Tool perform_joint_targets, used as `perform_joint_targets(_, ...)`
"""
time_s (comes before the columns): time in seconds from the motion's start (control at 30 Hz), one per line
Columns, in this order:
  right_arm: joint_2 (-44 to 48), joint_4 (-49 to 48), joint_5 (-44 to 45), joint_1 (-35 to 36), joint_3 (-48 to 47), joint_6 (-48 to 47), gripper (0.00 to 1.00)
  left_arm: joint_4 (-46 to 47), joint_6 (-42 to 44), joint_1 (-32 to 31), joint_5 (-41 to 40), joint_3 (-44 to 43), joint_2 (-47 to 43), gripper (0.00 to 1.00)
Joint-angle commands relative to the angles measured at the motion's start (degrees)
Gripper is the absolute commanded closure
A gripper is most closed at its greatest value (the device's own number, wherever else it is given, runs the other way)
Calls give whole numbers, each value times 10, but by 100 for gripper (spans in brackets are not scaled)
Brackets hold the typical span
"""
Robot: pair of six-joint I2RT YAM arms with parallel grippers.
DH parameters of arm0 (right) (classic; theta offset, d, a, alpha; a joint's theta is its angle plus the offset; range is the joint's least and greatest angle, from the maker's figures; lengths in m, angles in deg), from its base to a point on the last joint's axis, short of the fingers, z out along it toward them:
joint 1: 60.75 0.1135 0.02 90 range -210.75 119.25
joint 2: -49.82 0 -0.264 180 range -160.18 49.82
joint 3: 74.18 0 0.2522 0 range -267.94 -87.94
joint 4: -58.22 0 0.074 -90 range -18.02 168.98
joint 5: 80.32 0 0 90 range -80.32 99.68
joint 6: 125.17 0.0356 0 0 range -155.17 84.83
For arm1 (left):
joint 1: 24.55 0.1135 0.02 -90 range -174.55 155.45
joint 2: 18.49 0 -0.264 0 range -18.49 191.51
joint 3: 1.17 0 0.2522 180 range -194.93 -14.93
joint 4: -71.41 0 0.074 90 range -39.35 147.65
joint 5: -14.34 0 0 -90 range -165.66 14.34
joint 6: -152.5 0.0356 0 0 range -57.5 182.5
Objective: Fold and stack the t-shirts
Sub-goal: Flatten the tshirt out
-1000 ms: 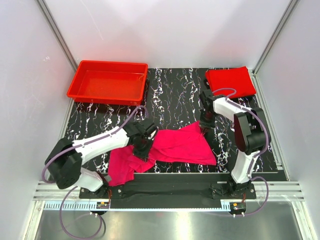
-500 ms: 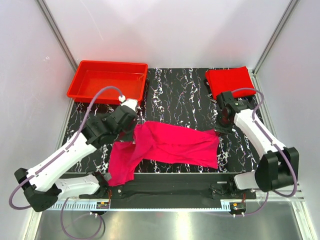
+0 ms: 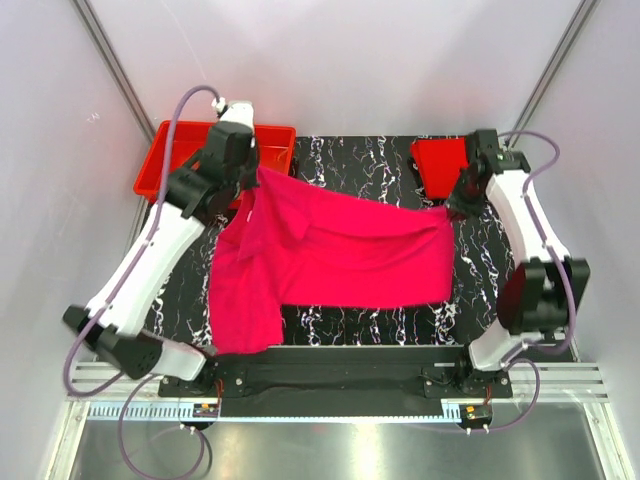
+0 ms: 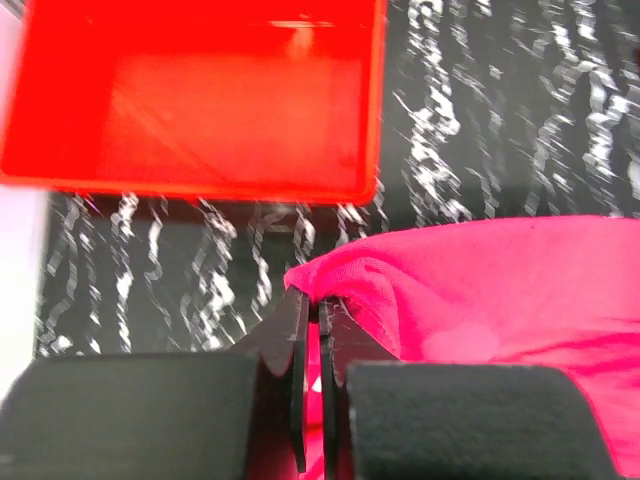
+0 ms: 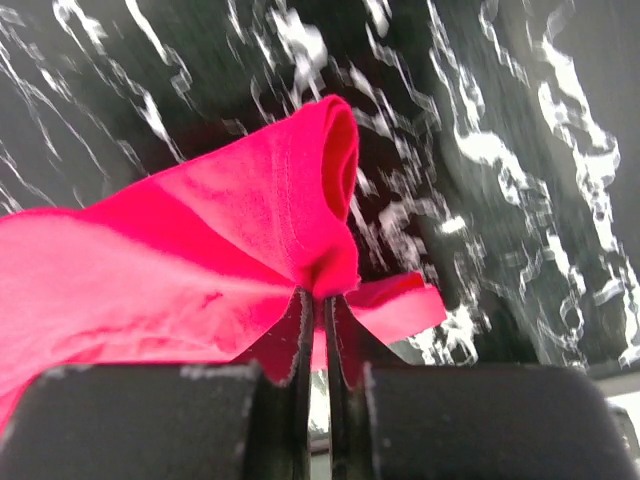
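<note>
Both of your arms are reaching up and farther back than a second ago, and the pink t-shirt is no longer lying bunched on the black table. It is now hanging wide open between your two grippers.

Your left gripper is hovering just by the near right corner of the red tray. Its two fingers are squeezing together on one top corner of the pink t-shirt. Your right gripper is hanging well to the right of the tray. Its fingers are pinching together on the other top corner, where the cloth is folding over in a small bump.

Between them, the pink t-shirt is spreading out to the right of the tray and drooping toward the near side. One loose part is hanging down lower on the side nearer the tray.

The red t-shirt is lying folded far to the right of the tray, at the back of the table, just behind your right gripper.
</note>
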Motion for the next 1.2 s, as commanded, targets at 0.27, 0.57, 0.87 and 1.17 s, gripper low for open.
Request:
perform_joint_targets(0.27, -159, 40, -14, -11, -187, -77, 44, -60, 7, 58, -85, -164, 117, 1)
perform_joint_targets(0.57, 25, -31, -41, -12, 119, -49, 59, -51, -140, 53, 143, 237, -151, 23)
perform_joint_targets(0.87, 29, -70, -121, 34, 188, -58, 73, -166, -367, 61, 170, 434, -241, 20)
perform_joint_targets(1.17, -30, -109, -149, 63, 198, -48, 66, -17, -346, 92, 250, 491, -205, 29)
